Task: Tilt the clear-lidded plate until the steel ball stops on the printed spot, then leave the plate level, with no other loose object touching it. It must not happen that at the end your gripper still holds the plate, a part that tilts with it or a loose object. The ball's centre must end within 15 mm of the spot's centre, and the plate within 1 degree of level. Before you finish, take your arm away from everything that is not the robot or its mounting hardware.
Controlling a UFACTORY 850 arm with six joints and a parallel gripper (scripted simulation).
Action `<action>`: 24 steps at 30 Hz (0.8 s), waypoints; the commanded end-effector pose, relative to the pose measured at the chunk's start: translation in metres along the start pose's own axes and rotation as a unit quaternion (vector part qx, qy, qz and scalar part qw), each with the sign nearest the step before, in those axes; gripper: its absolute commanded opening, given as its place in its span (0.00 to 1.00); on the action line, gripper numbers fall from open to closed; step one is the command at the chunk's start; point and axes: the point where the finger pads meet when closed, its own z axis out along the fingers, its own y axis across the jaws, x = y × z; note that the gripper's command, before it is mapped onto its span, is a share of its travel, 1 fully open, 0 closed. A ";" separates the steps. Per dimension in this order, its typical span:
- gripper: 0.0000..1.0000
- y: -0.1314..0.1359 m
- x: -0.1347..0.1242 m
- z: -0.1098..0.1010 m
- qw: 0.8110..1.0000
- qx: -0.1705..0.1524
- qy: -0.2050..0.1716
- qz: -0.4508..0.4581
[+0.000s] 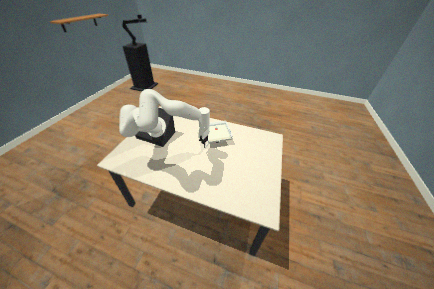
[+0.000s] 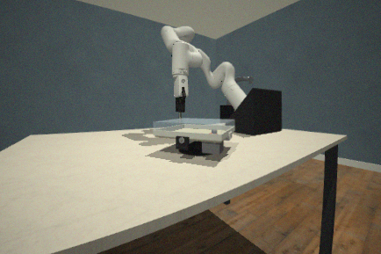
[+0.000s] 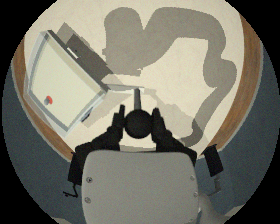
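Observation:
The clear-lidded plate (image 1: 223, 133) (image 2: 193, 127) (image 3: 63, 72) sits on a dark pivot base (image 2: 190, 145) near the table's far side and looks about level. A red printed spot (image 3: 50, 101) (image 1: 216, 129) shows on it. A small grey speck beside the spot in the wrist view may be the steel ball; I cannot tell for sure. My gripper (image 1: 203, 142) (image 2: 180, 103) (image 3: 138, 113) hangs beside the plate, over the arm that sticks out from its corner. It is shut on a dark round-headed rod (image 3: 138, 123) (image 2: 178, 114) that runs down to that arm.
The arm's black base block (image 1: 156, 134) (image 2: 260, 112) stands on the white table (image 1: 240, 176) (image 2: 88, 177) behind the plate. A black stand (image 1: 139, 65) and a wooden shelf (image 1: 79, 18) are by the far wall, well off the table.

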 end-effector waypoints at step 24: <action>0.00 -0.002 0.000 -0.004 1.000 0.000 0.000 0.000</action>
